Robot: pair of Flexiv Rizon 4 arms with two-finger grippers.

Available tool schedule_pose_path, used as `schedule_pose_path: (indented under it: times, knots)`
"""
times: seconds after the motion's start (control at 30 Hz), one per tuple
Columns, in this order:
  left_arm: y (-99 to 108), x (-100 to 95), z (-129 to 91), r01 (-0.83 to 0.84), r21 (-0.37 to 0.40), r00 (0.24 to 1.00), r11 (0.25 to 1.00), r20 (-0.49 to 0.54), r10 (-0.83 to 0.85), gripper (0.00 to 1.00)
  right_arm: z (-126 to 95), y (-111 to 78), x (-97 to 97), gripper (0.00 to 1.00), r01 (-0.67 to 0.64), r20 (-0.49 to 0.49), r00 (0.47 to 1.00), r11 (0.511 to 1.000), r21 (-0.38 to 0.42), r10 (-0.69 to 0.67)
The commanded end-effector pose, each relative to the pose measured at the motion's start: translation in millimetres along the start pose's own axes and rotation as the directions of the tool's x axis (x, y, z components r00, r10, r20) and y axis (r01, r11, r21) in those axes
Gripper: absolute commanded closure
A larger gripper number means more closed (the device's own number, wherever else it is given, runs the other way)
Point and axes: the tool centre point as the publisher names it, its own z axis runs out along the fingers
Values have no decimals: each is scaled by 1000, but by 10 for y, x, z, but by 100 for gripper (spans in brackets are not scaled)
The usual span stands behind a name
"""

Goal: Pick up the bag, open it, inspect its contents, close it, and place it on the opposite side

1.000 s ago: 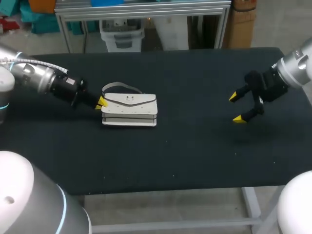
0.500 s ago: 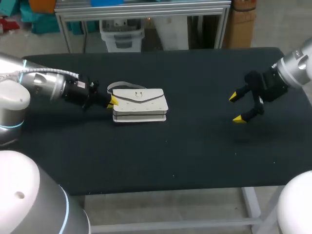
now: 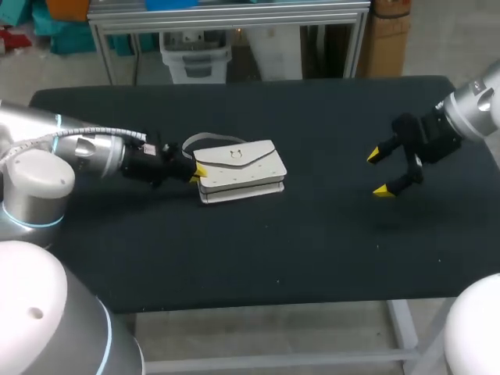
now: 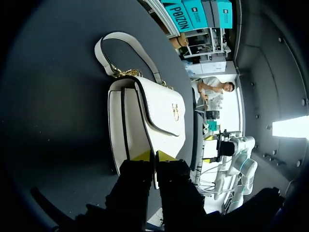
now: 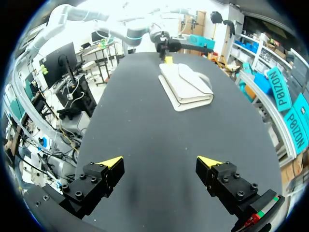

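Left gripper (image 4: pixel 152 157): two yellow-tipped fingers drawn narrow and closed from two sides on the thin edge at the near end of the bag (image 4: pixel 145 121), the tips pressed against its white surface. In the head view the same gripper (image 3: pixel 197 172) stood at the bag's left end, its arm coming in low over the table from the left. Bag (image 3: pixel 241 166): white, flap style with dark edging, lying flat on the black table (image 3: pixel 312 250) left of the middle, flap side up, a small gold clasp (image 4: pixel 175 112) at the centre of the flap. Strap (image 4: pixel 120 46): white, joined to the bag by gold links, curved on the table beside the bag toward the far edge (image 3: pixel 205 141). Right gripper (image 5: pixel 159 163): fingers spread wide, held over bare tabletop at the table's right side (image 3: pixel 380 173), well apart from the bag. From the right wrist view the bag (image 5: pixel 186 86) lay far ahead of that gripper, with the left gripper (image 5: pixel 167 59) at its further end.
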Motion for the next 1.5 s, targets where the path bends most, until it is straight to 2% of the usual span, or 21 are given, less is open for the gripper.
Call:
schedule_pose_path:
  times: [0.03,0.23,0.6,0.97,1.0,1.07,1.1,1.27,1.5]
  knots:
    - [-88,2,-44,-8,-130,1000,991,-9,7,100,3,-6,0,0,1,0,1000,1000,-2,-1]
    - [-15,18,-101,-22,-160,1000,987,-15,20,100,3,-6,0,0,1,0,1000,1000,-2,-1]
    - [119,-9,209,-24,-173,1000,985,11,26,100,3,-6,0,0,1,0,1000,1000,-2,-1]
    - [112,0,280,-10,-153,1000,988,27,15,100,3,-6,0,0,1,0,1000,1000,-2,-1]
    - [110,-1,278,-8,-152,1000,988,28,12,96,3,-6,0,0,1,0,1000,1000,-2,-1]
    - [102,-3,263,-2,-147,1000,989,31,6,15,3,-6,0,0,1,0,1000,1000,-2,-1]
    - [97,-3,249,1,-144,999,990,32,3,0,3,-6,0,0,1,0,1000,1000,-2,-1]
    - [83,20,107,9,-115,999,993,33,-5,0,3,-6,0,0,1,0,1000,1000,-2,-1]
    - [-63,36,-261,1,-32,997,999,80,2,0,3,-6,0,0,1,0,1000,1000,-2,-1]
